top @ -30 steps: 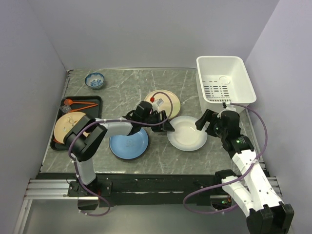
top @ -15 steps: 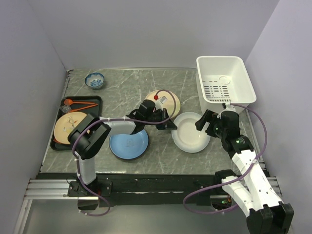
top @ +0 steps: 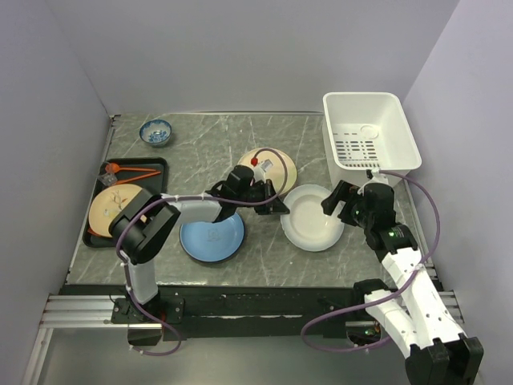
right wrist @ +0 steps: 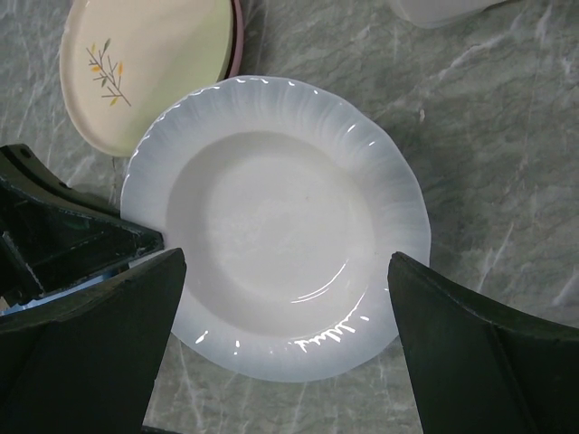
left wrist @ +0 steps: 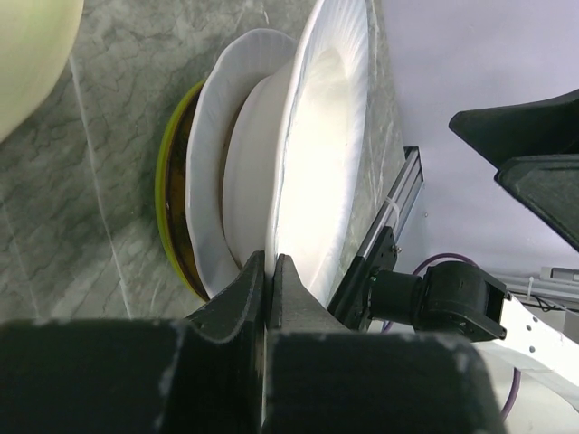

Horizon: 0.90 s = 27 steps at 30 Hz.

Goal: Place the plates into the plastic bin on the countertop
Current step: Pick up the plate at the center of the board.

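Rim of the white plate [right wrist: 280, 226], glossy and fluted, is pinched tight between the fingers of my left pincer [left wrist: 271, 262] at the plate's nine o'clock edge. In that wrist's view the plate tilts up, and under it show a second white scalloped edge [left wrist: 222, 117] and a yellow-edged plate [left wrist: 172, 181]. My right pincer [right wrist: 282, 262] hovers over the same plate from three o'clock, jaws spread wide, gripping nothing.

All this rests on the countertop [top: 200, 152], dark grey with thin white veins. At the white plate's eight o'clock lies a round blue plate [top: 212, 237]. At eleven o'clock a cream plate [right wrist: 145, 68] with a leaf sprig lies on a pink one [right wrist: 237, 36], my left arm crossing above them. At one o'clock stands the plastic bin [top: 357, 151], white, rectangular, with slotted sides; I cannot make out the round shape on its floor. Far off at nine o'clock a black tray [top: 159, 166] carries another cream plate [top: 112, 207], and beyond it at ten o'clock sits a small patterned bowl [top: 155, 131].
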Motion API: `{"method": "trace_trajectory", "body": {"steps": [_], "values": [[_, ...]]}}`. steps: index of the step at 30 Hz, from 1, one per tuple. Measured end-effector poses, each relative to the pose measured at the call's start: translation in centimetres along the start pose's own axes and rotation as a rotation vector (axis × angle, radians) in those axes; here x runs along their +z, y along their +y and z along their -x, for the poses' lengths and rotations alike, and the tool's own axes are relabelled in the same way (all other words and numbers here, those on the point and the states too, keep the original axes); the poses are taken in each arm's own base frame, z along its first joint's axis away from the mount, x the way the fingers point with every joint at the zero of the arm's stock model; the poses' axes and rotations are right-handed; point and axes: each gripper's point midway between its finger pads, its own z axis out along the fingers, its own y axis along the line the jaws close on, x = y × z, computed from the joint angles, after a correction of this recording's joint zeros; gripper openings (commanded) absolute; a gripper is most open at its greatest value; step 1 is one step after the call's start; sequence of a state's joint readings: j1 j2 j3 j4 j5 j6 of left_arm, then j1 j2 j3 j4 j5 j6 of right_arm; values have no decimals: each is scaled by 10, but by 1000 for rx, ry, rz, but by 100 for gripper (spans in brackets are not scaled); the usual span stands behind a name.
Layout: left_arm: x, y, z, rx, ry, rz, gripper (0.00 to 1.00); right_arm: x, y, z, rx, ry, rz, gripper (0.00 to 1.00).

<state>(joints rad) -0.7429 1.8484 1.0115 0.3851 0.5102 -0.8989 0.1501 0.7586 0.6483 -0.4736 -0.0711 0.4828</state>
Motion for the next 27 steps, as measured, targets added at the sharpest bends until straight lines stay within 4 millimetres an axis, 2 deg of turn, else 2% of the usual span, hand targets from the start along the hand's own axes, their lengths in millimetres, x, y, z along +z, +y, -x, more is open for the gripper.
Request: {"method": "trace_trajectory", "body": {"steps": [8, 13, 21, 27], "values": [[-14, -4, -1, -3, -24, -22, 1, -13, 5, 11, 1, -68, 26, 100], [-29, -4, 5, -6, -44, -35, 1, -18, 7, 14, 0, -91, 39, 100], [-66, 5, 28, -52, -104, -71, 1, -19, 10, 14, 10, -86, 56, 100], [-98, 11, 42, -77, -166, -104, 1, -23, 21, 14, 12, -88, 114, 100]]}}
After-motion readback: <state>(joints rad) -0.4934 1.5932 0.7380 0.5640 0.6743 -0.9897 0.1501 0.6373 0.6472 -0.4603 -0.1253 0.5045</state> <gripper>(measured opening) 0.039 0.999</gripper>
